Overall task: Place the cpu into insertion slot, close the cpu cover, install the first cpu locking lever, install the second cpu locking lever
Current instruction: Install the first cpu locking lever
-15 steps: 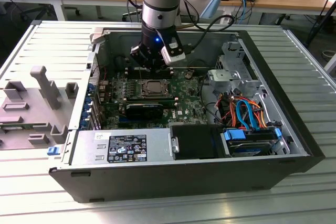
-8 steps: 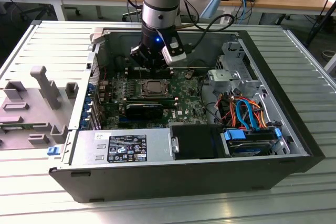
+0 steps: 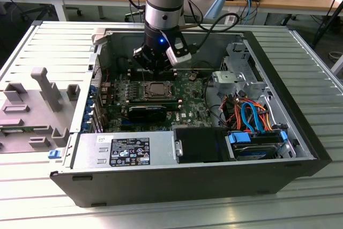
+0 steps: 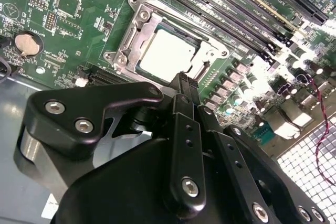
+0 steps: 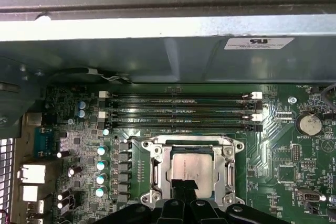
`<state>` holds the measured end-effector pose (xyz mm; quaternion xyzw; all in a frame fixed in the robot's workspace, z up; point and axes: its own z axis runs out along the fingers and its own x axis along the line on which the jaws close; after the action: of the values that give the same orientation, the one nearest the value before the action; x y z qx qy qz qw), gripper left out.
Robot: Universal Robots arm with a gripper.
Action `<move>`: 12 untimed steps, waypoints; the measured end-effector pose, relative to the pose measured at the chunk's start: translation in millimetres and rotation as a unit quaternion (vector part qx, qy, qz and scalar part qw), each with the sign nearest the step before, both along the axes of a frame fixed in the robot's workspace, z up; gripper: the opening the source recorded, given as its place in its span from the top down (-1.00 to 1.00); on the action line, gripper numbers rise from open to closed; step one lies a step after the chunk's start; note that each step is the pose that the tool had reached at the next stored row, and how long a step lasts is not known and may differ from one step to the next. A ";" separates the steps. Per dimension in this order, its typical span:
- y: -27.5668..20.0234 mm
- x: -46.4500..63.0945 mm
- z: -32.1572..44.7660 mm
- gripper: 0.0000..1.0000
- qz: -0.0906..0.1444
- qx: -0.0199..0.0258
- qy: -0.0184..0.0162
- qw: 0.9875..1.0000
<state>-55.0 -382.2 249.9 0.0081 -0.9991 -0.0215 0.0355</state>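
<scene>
The cpu [image 4: 167, 56] [image 5: 192, 167] lies flat in the insertion slot [image 4: 135, 1] [image 5: 148, 145] on the green board, silver top up. The cpu cover [image 4: 137, 31] [image 5: 159, 167] lies down around it, the chip showing through its window. My gripper [image 4: 184, 81] [image 5: 184, 186] hovers just over one edge of the socket with its black fingers pressed together and nothing between them. In the exterior view the gripper [image 3: 157, 71] hangs inside the open computer case, right above the cpu [image 3: 159, 87]. I cannot make out the locking levers' position.
Long black memory slots [image 5: 178, 111] [image 4: 236, 3] run beside the socket, towards the case wall [image 5: 168, 51]. A coin battery [image 5: 308, 124] sits on the board. The power supply [image 3: 126, 151] and drive bay with cables [image 3: 256, 132] fill the case's near side. A grey fixture [image 3: 37, 105] lies outside it.
</scene>
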 end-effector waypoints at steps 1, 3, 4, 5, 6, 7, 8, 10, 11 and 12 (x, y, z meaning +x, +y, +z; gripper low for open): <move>0.0 0.0 0.0 0.79 0.002 0.000 0.000 1.000; 0.0 0.0 0.0 0.79 0.009 0.000 0.000 1.000; 0.0 0.0 0.0 0.79 0.011 0.000 0.000 1.000; 0.0 0.0 0.0 0.79 0.014 0.000 0.000 1.000; 0.0 0.0 0.0 0.79 0.015 0.000 0.000 1.000; 0.0 0.0 0.0 0.79 0.017 0.000 0.000 1.000; 0.0 0.0 0.0 0.79 0.020 0.000 0.000 1.000; 0.0 0.0 0.0 0.79 0.025 0.000 0.000 1.000; 0.0 0.0 0.0 0.79 0.027 0.000 0.000 1.000; 0.0 0.0 0.0 0.79 0.030 0.000 0.000 1.000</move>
<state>-55.0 -382.2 249.9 0.0377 -0.9984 -0.0204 0.0361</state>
